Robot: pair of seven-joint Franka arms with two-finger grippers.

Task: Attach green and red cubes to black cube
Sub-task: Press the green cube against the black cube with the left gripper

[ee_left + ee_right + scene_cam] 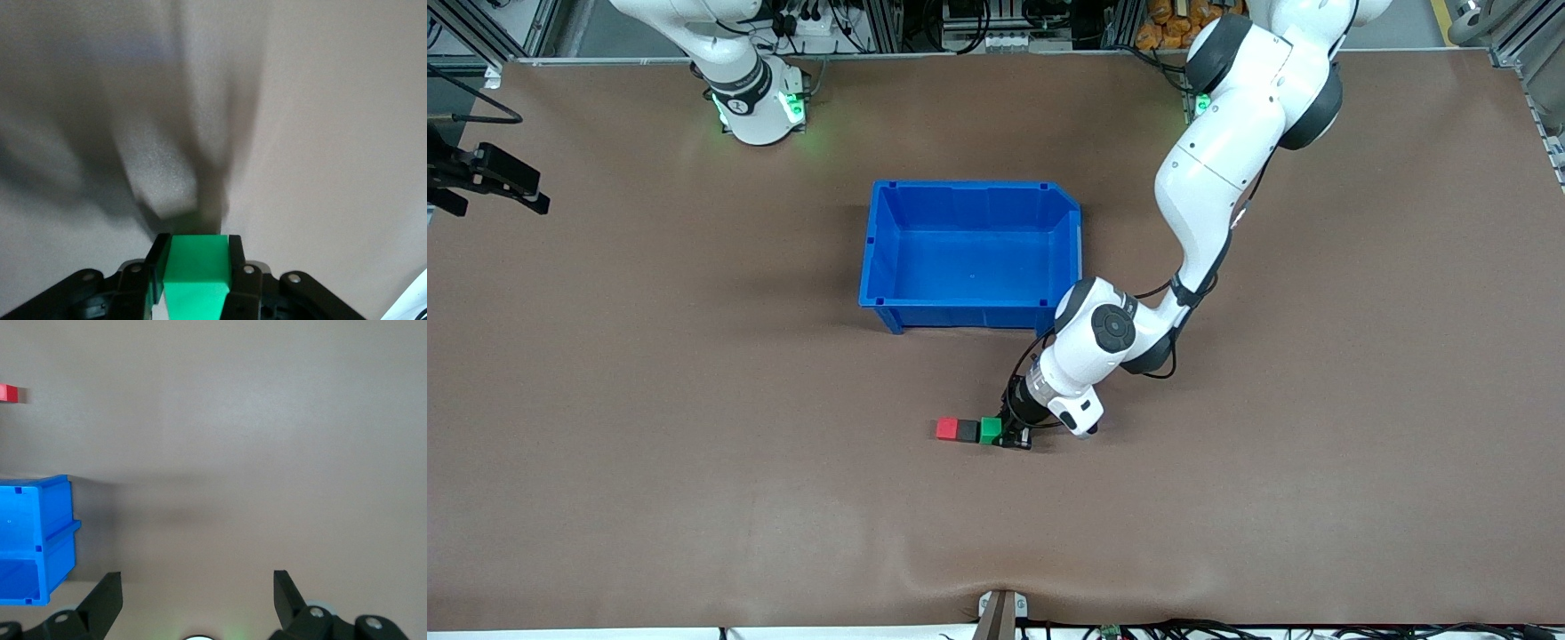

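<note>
Nearest the front camera, on the brown surface [694, 498], three small cubes sat in a row: the red cube [946, 429], the black cube [967, 431] in the middle, and the green cube [990, 430] toward the left arm's end. All three appeared to touch, side against side. The left claw [1016, 435] was down at the surface and clamped on the green cube; in the left wrist view its black fingers [157, 267] pressed flat on two facing sides of the green cube [195, 270].

By the look of it, both coloured cubes already sat against the black one, so the joining step seemed close to done or done. The cubes looked light, rigid and smooth-sided, likely to slide on the surface if nudged. The sound grip was across two parallel faces, square on, as the left claw had it; a corner pinch could twist a cube out of line.

Farther from the camera stood the blue bin [880, 267], nothing in it. The right claw [195, 597] waited over the surface at the right arm's end, fingers spread wide and holding nothing, with the bin [57, 520] and the red cube [8, 393] in its view.
</note>
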